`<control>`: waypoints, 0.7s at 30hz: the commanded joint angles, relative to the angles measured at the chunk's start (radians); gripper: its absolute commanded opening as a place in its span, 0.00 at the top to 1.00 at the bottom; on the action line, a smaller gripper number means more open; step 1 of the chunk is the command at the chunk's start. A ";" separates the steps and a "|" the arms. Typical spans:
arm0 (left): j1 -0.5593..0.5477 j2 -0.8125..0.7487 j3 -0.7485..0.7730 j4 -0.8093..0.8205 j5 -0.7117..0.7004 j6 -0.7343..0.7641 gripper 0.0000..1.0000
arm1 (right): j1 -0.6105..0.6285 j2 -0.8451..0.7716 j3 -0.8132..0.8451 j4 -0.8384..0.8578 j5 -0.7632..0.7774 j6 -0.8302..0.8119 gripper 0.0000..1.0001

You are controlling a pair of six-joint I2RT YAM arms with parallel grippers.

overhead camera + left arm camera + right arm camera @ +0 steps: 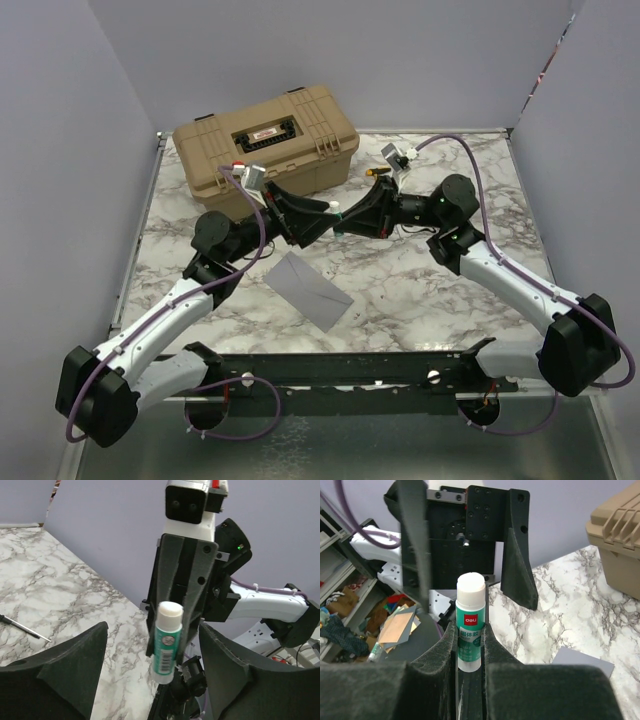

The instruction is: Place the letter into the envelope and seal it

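I see no loose letter anywhere, so I judge it is already inside the grey-lilac envelope [310, 288]. The envelope lies flat mid-table [420, 290], at 6 o'clock from the tan case [265, 140]. I cannot tell whether its flap is down. Sealing is what remains. My right fingers [432, 680] are clamped on a capped glue stick [470, 625], held upright above the table. My left fingers [75, 670] are spread wide on either side of it, gripping nothing. The cap needs to come off next, I reckon.

Marble-patterned table [440, 295] carries 1 tan case [265, 135] and 1 grey-lilac envelope [310, 288] lying flat
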 commanded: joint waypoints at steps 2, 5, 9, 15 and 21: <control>-0.002 0.044 0.028 0.024 0.022 -0.025 0.36 | 0.013 0.011 0.025 -0.005 -0.082 -0.007 0.99; -0.003 0.050 0.035 0.024 0.026 -0.026 0.43 | 0.016 0.009 0.026 0.001 -0.107 -0.007 0.99; -0.007 0.052 0.038 0.024 0.032 -0.028 0.53 | 0.019 0.004 0.028 -0.021 -0.121 -0.027 0.99; -0.027 0.070 0.034 0.024 0.068 -0.017 0.74 | 0.020 0.015 0.053 -0.070 -0.063 -0.015 1.00; -0.039 0.063 0.042 0.024 0.049 -0.016 1.00 | 0.020 -0.016 0.033 -0.081 0.010 0.007 0.91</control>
